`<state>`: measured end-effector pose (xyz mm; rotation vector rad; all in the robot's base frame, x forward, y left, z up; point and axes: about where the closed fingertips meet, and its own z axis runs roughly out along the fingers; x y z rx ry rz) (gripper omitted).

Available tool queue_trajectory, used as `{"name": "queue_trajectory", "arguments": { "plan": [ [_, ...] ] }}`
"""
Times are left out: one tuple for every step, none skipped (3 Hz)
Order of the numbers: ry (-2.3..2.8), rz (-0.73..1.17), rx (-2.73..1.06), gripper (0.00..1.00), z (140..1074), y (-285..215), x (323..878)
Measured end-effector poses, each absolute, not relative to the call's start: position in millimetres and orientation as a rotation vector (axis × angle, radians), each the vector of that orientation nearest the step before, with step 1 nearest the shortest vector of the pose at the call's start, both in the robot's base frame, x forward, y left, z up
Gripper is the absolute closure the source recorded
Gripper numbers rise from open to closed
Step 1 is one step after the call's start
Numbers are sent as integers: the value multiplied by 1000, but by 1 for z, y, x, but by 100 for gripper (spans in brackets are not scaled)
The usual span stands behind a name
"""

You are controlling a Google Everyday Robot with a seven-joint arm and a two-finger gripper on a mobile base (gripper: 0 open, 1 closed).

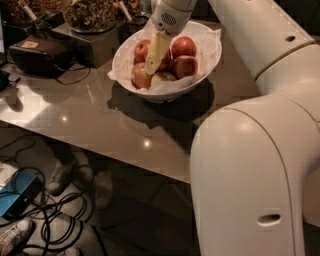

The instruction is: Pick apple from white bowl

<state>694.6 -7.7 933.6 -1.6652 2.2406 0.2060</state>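
Observation:
The white bowl, lined with crinkled white paper, stands on the dark table near its far side. It holds several apples. The deep-red apple lies at the bowl's back right, with paler apples at the front left. My gripper reaches down from above into the bowl's middle, its cream tip among the apples and just left of the deep-red one. It is open and holds nothing.
My white arm fills the right side of the view. A black box with a cable sits on the table at the left, and snack containers stand behind. Below the table's front edge, cables, a blue device and shoes lie on the floor.

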Motion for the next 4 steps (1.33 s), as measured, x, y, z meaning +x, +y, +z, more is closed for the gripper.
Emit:
{"name": "queue_trajectory", "arguments": {
  "plan": [
    [2242,223,-1679,13,927,-5,697],
    [2236,247,-1682,32,920,-7,697],
    [2222,243,-1669,55,919,-3,703],
    [2213,242,-1661,78,917,1,707]
  ]
}}
